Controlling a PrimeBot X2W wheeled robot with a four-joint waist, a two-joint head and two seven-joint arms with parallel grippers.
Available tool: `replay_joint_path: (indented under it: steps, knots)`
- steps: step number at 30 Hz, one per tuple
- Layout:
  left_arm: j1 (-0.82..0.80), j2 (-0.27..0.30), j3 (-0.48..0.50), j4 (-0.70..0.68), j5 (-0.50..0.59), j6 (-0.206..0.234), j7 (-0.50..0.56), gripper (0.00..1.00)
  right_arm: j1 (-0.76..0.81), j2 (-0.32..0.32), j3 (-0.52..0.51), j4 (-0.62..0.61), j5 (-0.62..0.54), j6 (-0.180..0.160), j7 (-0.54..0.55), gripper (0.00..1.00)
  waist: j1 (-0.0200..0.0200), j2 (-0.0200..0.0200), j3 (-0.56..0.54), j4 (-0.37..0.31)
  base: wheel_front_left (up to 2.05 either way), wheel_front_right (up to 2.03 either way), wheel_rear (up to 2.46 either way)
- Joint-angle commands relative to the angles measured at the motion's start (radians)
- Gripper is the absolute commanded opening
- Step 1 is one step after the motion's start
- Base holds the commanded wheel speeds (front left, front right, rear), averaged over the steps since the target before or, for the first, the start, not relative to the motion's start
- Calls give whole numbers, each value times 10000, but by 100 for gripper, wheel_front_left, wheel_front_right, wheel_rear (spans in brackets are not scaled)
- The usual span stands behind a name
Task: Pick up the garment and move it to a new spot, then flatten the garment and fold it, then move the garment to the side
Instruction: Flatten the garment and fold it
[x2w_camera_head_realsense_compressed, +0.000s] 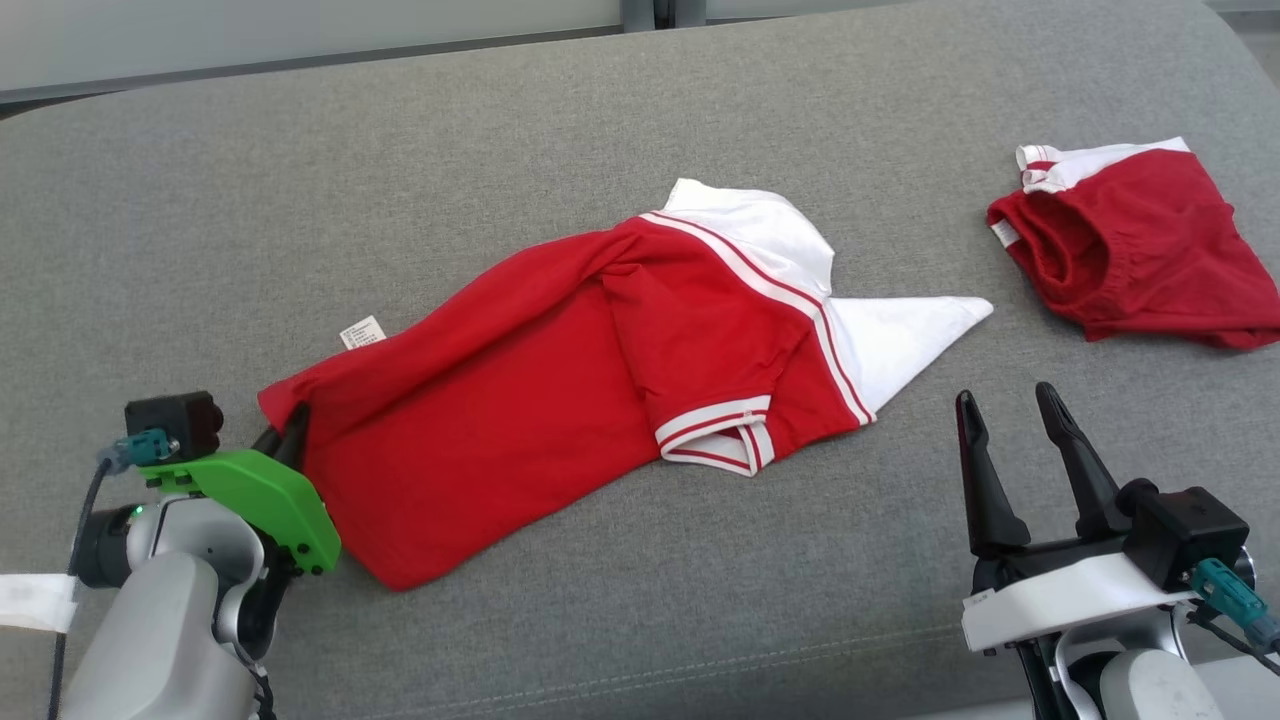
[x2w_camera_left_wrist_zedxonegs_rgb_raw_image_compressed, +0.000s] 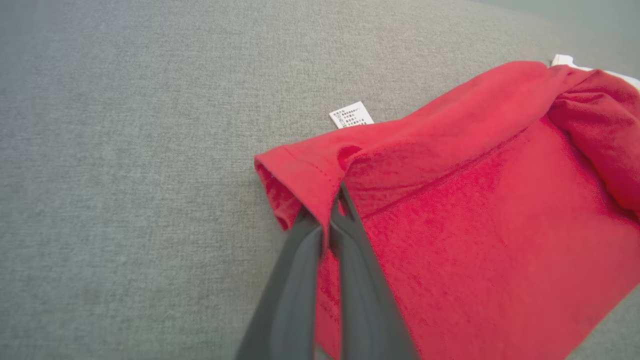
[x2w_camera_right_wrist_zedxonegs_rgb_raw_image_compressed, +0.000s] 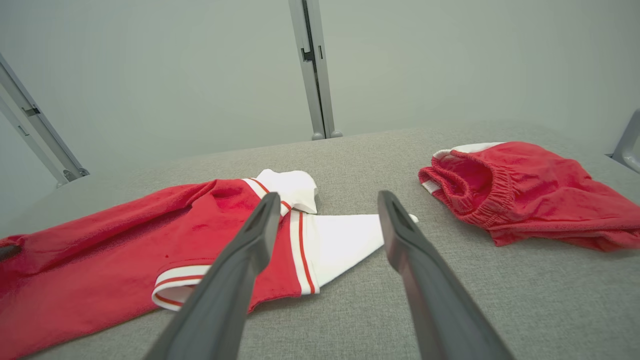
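The garment (x2w_camera_head_realsense_compressed: 560, 380) is a red shirt with a white collar end and striped sleeve cuff, lying crumpled across the middle of the grey cushion (x2w_camera_head_realsense_compressed: 500, 150). My left gripper (x2w_camera_head_realsense_compressed: 290, 430) is at the shirt's upper left corner, shut on the red hem (x2w_camera_left_wrist_zedxonegs_rgb_raw_image_compressed: 310, 175); the cloth is pinched between the two dark fingers (x2w_camera_left_wrist_zedxonegs_rgb_raw_image_compressed: 300, 260). The same shirt (x2w_camera_right_wrist_zedxonegs_rgb_raw_image_compressed: 150, 240) lies ahead in the right wrist view. My right gripper (x2w_camera_head_realsense_compressed: 1010, 400) stands open just below the white pointed end (x2w_camera_head_realsense_compressed: 910, 330), a little apart from it, with nothing between its fingers (x2w_camera_right_wrist_zedxonegs_rgb_raw_image_compressed: 250, 250).
A second red garment with an elastic waistband and white trim (x2w_camera_head_realsense_compressed: 1130, 250) lies at the right side of the cushion. A white care label (x2w_camera_head_realsense_compressed: 362, 331) sticks out from the shirt's upper edge. Metal frame posts (x2w_camera_right_wrist_zedxonegs_rgb_raw_image_compressed: 312, 70) stand behind the cushion.
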Motion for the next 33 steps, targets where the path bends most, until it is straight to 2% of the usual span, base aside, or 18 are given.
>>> replay_joint_path:
  steps: [1,9,10,11,12,13,17,24,33]
  knots:
    - [-270,116,50,92,89,49,-142,0,-161,-12,8,-3,-36,-12,9,100,0,0,47,8,0,0,0]
    - [-1352,307,232,1011,-48,-50,-708,0,-411,-11,238,67,-75,-12,110,100,0,0,318,-147,0,0,0]
    - [-1459,284,244,1208,-151,-76,-666,5,-431,-12,261,94,-78,-12,122,100,0,0,358,-173,0,0,0]
    - [-1539,261,220,1393,-197,-83,-577,33,-471,-12,280,122,-64,-12,118,100,0,0,390,-199,0,0,0]
    - [-1653,264,235,1529,-239,-86,-598,97,-508,-12,293,128,-35,-12,100,100,0,0,421,-220,0,0,0]
    - [-1739,253,239,1704,-280,-93,-532,100,-535,-11,307,149,-5,-12,86,100,0,0,451,-237,0,0,0]
    - [-1869,149,322,2234,-395,86,-604,100,-535,-12,273,241,44,-12,13,100,0,0,498,-212,0,0,0]
    - [-1619,174,525,2419,-340,552,-1364,100,-553,-12,189,392,73,-12,-31,100,0,0,338,64,0,0,0]
    - [-640,231,847,1163,-269,980,-2928,100,-580,-12,168,555,-64,-12,-82,100,0,0,-138,609,0,0,0]
